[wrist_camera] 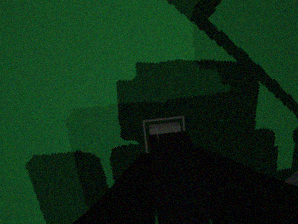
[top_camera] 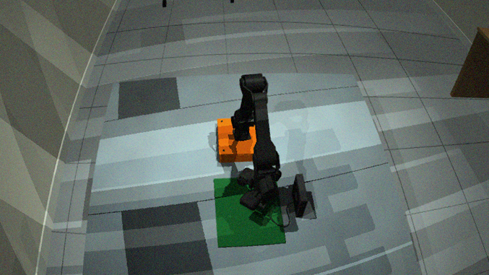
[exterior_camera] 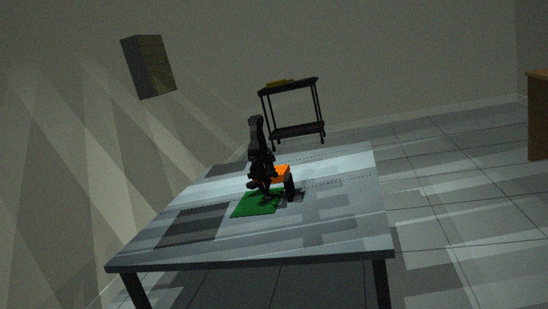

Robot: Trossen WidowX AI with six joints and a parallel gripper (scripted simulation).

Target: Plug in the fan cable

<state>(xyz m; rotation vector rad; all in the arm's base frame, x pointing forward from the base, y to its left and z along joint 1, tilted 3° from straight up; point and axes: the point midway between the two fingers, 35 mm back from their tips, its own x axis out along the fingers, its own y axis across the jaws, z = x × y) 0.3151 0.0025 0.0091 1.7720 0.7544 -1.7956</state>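
The green board (top_camera: pixel 233 231) (exterior_camera: pixel 245 209) (wrist_camera: pixel 60 60) lies flat on the table. The black fan (top_camera: pixel 301 197) (exterior_camera: pixel 291 189) stands upright beside it, its thin dark cable (top_camera: pixel 281 225) looping over the board's edge. My gripper (top_camera: pixel 262 209) (exterior_camera: pixel 267 196) (wrist_camera: pixel 171 160) is low over the board and shut on the cable's plug, which is too dark to make out. In the wrist view the pale header (wrist_camera: pixel 165 128) shows inside a light outline, right at the dark fingertips, which cover its near part. Whether the plug touches or sits on the header cannot be told.
The arm's orange base (top_camera: pixel 235 156) (exterior_camera: pixel 283 173) stands behind the board on the table (top_camera: pixel 154 150) (exterior_camera: pixel 326 237). Arm shadows darken the board around the header. A dark cart (exterior_camera: pixel 295 130), a wall cabinet (exterior_camera: pixel 149 68) and a wooden desk (top_camera: pixel 483 71) are farther off.
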